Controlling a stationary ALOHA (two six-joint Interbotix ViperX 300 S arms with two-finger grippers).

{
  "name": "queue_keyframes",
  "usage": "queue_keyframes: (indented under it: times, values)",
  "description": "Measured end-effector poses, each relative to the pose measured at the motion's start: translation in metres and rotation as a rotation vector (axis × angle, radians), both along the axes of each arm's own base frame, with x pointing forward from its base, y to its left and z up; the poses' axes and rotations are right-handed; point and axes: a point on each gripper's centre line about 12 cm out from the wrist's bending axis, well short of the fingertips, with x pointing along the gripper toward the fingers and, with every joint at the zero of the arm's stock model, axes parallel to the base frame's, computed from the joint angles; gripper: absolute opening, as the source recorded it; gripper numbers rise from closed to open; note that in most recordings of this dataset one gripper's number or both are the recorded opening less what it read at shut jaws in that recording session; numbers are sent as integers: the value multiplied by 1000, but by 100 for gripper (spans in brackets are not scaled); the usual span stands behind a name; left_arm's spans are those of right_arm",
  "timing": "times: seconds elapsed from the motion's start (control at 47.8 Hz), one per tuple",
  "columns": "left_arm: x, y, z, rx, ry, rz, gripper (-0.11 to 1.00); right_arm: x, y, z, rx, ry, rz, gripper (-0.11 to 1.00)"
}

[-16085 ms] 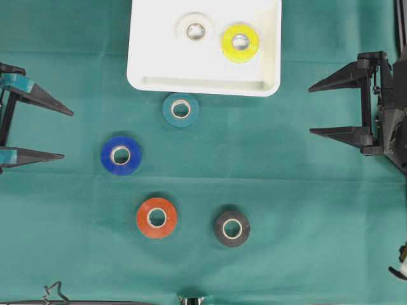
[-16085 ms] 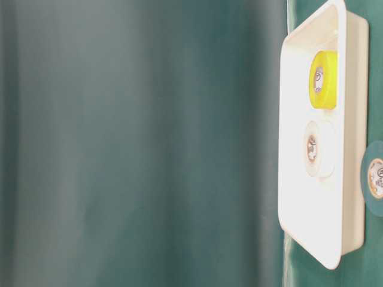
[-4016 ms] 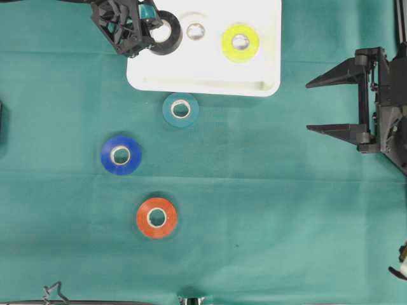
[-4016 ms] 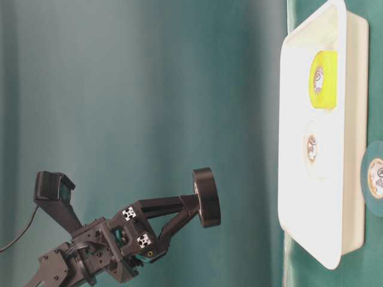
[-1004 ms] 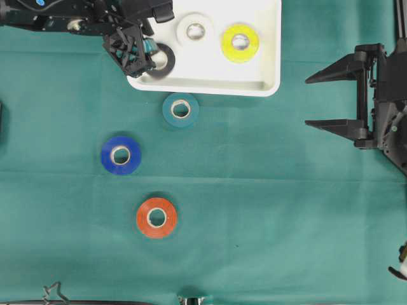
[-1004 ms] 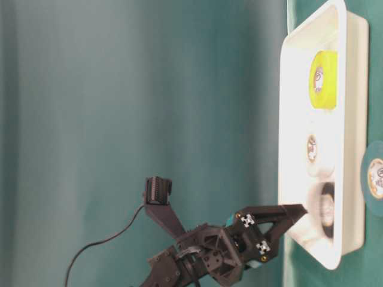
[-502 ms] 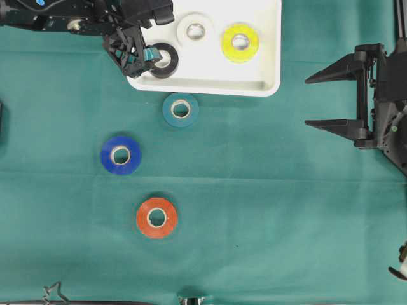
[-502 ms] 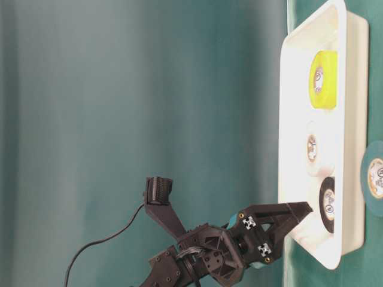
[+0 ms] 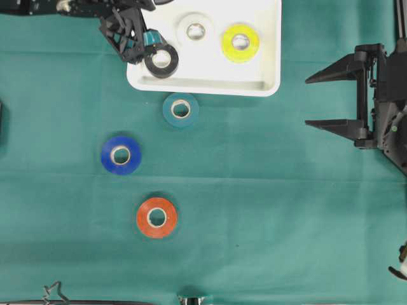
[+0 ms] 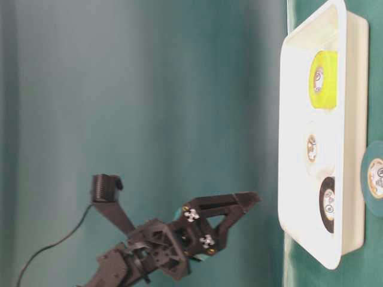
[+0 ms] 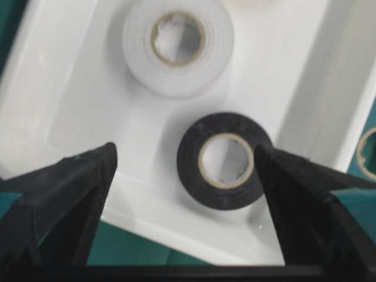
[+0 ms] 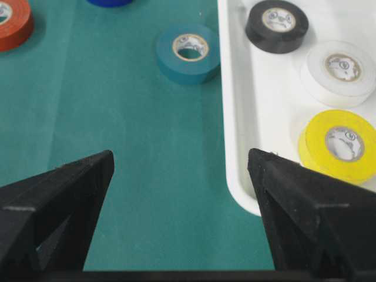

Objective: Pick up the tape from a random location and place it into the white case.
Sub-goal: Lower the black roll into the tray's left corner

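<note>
At far left above the case's (image 9: 267,63) corner, the left pincer (image 11: 185,170) is spread wide and empty; black tape (image 9: 161,60) is seen flat inside. Rightward, the right pincer (image 9: 327,100) is held wide open, empty.

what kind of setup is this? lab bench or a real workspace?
Most likely a lab robot test bench: a table under green cloth, two black grippers, left and right, and only staged props, coloured tape rolls such as the black roll in a white case.
</note>
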Motion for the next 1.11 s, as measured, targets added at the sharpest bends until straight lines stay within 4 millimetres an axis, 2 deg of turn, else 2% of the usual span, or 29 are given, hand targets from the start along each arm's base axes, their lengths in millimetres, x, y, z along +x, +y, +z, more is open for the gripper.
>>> queue_keyframes:
  times: [0.376, 0.607, 0.795, 1.109]
  values:
    - [1, -1, 4, 9, 4, -15, 96, 0, 0, 0, 1, 0, -1, 87]
    - [1, -17, 2, 6, 11, -53, 96, 1, 0, 3, 0, -8, 0, 87]
    - [6, -42, 1, 4, 11, -118, 96, 2, 0, 5, -1, -11, 0, 87]
    - [19, -112, 0, 7, -8, -302, 96, 2, 0, 5, -1, -12, 0, 87]
